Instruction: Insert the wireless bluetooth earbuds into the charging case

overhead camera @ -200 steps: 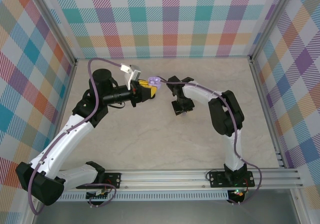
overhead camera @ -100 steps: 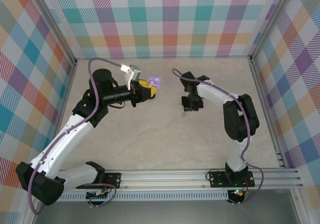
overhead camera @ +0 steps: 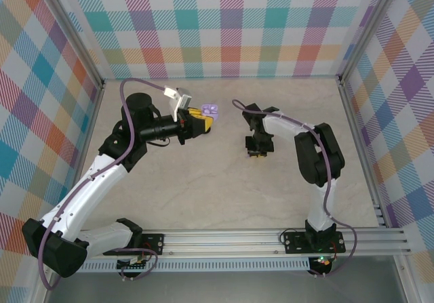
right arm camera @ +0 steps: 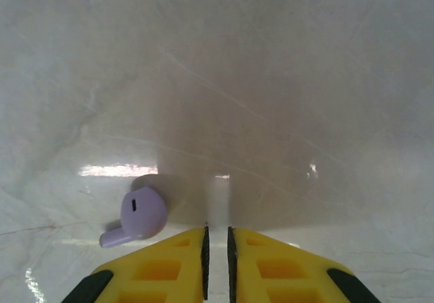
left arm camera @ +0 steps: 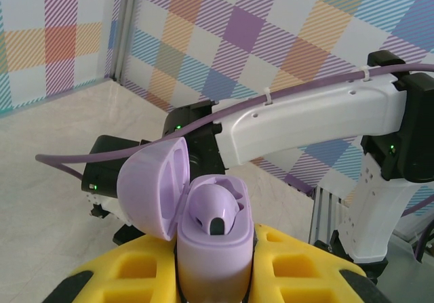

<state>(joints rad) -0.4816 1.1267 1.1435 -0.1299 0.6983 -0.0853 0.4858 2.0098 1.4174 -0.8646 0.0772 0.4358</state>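
The right gripper (right arm camera: 217, 238) hangs low over the table (right arm camera: 285, 79), jaws pressed together on nothing, the lilac earbud (right arm camera: 142, 213) lying just beside them: the pick-up looks unfinished. It needs to spread, shift over the bud and pinch it, then carry it to the open charging case (left arm camera: 215, 259) pinched by the left gripper (overhead camera: 201, 118) farther back.

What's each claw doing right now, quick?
Left gripper: closed on the lilac charging case, lid open.
Right gripper: closed, empty; lilac earbud lies beside it.
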